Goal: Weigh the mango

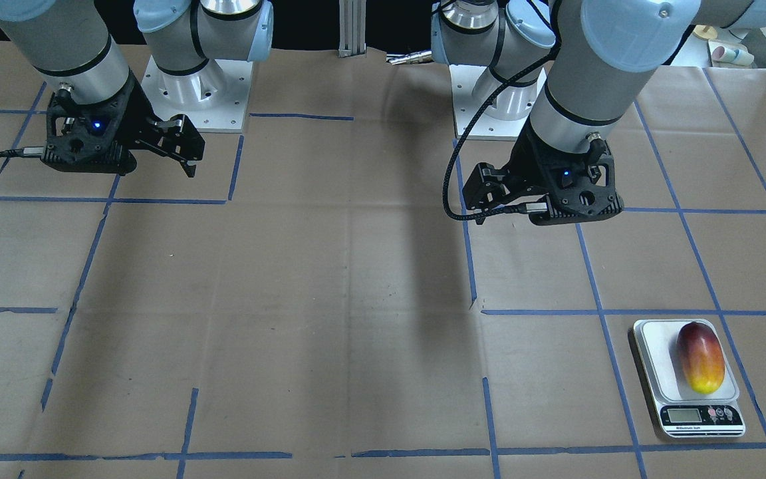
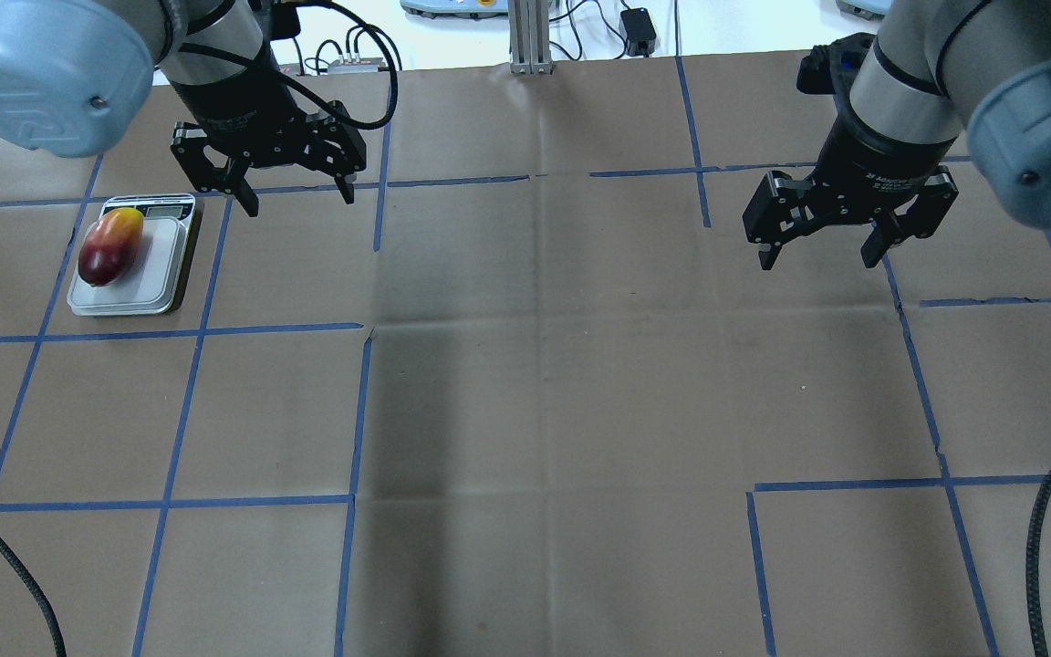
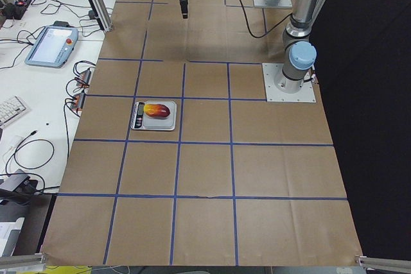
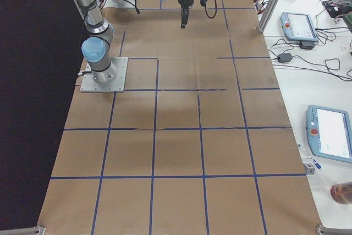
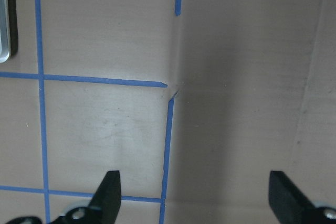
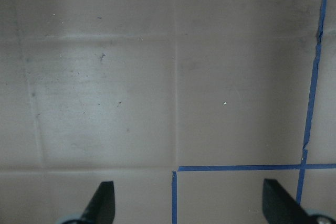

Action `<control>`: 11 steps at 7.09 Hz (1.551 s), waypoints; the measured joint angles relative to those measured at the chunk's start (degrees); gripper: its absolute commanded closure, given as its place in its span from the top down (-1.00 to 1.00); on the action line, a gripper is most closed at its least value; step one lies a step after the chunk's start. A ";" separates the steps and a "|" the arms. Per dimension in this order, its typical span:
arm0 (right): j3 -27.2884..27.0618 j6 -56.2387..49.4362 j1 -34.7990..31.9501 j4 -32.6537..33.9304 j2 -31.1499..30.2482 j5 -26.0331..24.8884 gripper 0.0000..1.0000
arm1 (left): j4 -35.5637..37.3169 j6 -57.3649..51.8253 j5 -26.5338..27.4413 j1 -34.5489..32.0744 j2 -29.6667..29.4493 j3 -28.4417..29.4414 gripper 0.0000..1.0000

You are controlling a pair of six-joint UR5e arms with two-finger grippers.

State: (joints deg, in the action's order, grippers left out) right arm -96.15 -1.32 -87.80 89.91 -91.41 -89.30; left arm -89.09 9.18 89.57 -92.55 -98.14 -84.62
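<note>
A paper-covered table [image 2: 544, 411] marked with a grid of blue tape is seen, with 2 arms held above it. The left gripper [image 2: 297, 201] is hung above the far left part of the table with its jaws spread wide and nothing between them. The right gripper [image 2: 817, 263] is likewise held released and empty over the far right part. A scale [image 2: 156, 283] is set flat on the table at the left side, and the mango [image 2: 110, 246] is laid on its platform, toward the outer edge. The mango's long axis is run along the scale's length, with the yellow end toward the display [image 1: 683, 416] and the red end away from it. The mango is found off to the left gripper's outer side, near it, and well apart from the right gripper, so any further move is judged to fall to the left arm. With the fruit resting on the platform and untouched by either gripper, the weighing is judged as good as done. In the front view the display and buttons are shown, though the reading is too small to be made out. In the left wrist view only a sliver of the scale's edge is caught, and the mango is not seen. In the right wrist view nothing but paper, tape and 2 open fingers [image 6: 102, 200] is shown.
</note>
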 measured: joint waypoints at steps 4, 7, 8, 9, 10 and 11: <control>0.00 0.00 0.00 0.00 0.00 0.00 1.00 | 0.57 0.56 -0.04 0.49 0.64 -0.26 1.00; 0.00 0.00 0.00 0.00 0.00 0.00 1.00 | 0.52 0.75 -0.01 0.59 0.78 -0.25 1.00; 0.00 0.00 0.00 0.00 0.00 0.00 1.00 | 0.39 1.44 0.01 0.58 0.89 -0.33 1.00; 0.00 0.00 0.00 0.00 0.00 0.00 1.00 | 0.19 2.44 0.05 0.58 1.04 -0.40 1.00; 0.00 0.00 0.00 0.00 0.00 0.00 1.00 | 0.10 2.98 0.07 0.56 1.13 -0.43 1.00; 0.00 0.00 0.00 0.00 0.00 0.00 1.00 | 0.07 3.20 0.06 0.51 1.21 -0.45 1.00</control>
State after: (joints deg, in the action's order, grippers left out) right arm -96.15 -1.32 -87.80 89.91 -91.41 -89.30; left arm -89.01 12.38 89.63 -92.04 -96.94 -85.07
